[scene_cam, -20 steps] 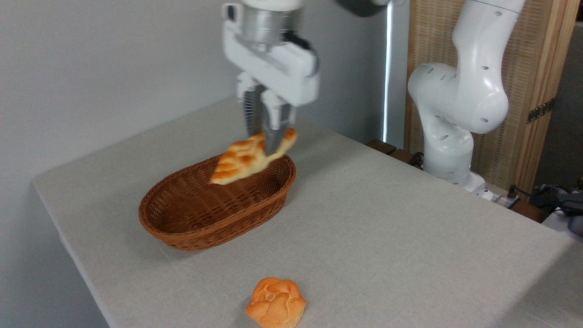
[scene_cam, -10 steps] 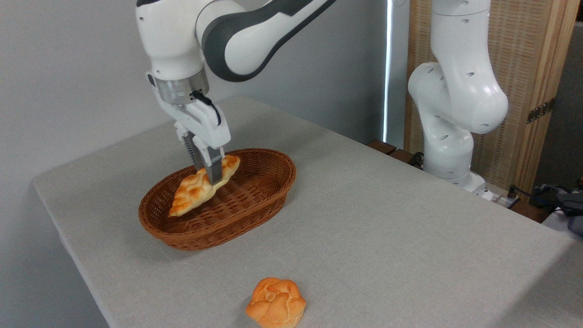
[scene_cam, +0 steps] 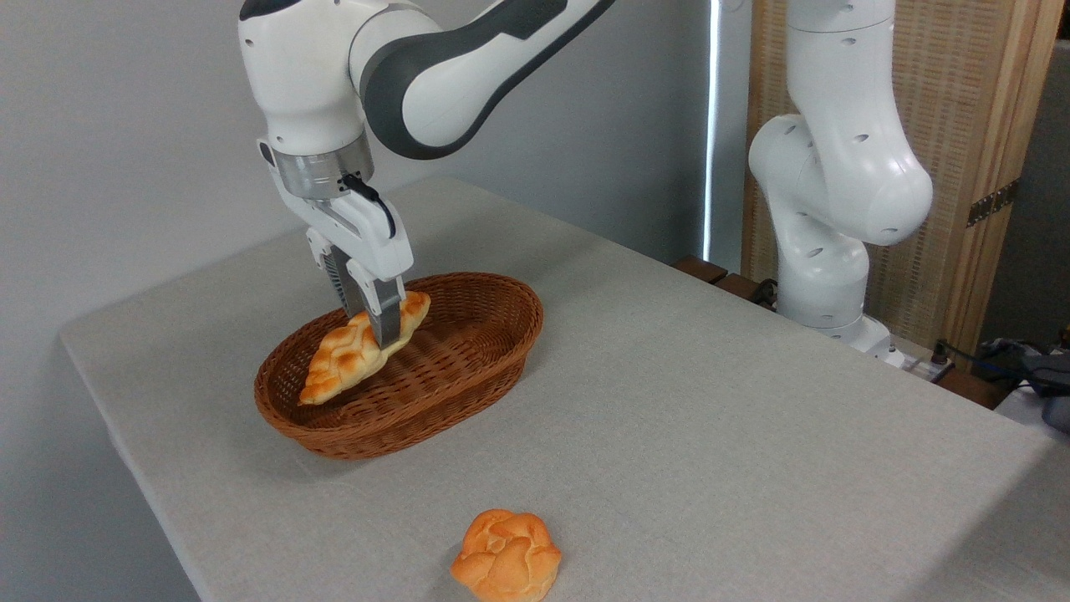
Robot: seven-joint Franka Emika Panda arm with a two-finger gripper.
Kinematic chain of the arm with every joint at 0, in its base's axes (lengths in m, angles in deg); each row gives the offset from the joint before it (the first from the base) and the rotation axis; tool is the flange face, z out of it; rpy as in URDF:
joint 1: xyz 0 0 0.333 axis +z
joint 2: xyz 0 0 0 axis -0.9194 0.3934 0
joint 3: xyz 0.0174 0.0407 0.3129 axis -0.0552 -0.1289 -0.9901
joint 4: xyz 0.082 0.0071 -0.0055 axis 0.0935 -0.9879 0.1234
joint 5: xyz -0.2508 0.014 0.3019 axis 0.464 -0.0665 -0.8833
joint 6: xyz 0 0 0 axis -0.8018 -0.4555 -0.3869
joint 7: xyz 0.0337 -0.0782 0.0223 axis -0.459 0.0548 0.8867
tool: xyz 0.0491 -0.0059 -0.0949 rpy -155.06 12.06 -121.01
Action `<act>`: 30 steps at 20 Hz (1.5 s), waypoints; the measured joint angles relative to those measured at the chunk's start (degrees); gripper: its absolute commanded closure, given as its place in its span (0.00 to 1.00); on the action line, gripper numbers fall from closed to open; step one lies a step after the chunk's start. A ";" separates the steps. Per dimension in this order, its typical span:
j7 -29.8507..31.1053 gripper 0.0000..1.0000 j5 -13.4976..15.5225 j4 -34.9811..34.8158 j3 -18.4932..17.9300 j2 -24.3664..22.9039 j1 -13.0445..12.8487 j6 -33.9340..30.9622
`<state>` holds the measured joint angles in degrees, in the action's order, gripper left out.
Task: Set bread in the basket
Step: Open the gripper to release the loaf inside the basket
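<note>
Holding the bread (scene_cam: 355,355), the end effector (scene_cam: 378,330) has its two fingers squeezed on the loaf near its upper end. The bread hangs tilted inside the basket (scene_cam: 468,380). Its low pointy tip is down by the left rim, and I cannot tell if that tip touches the weave yet.

What could go wrong? If the fingers let go while the loaf is this tilted, it might tip and roll over the low left rim onto the counter (scene_cam: 669,418). If the arm pushes down more, the tip could dig into the basket and shove it, because the basket looks light and nothing holds it. The fingers could also bump the rim on the way up.

A small round bun (scene_cam: 506,556) sits well apart, near the front edge, out of the way.
</note>
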<state>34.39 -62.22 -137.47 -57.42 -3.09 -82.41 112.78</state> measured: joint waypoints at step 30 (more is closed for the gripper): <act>-0.05 0.00 -0.08 7.16 -2.84 -0.26 1.04 -7.27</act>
<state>34.34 -62.31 -130.32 -60.26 -3.35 -81.38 105.51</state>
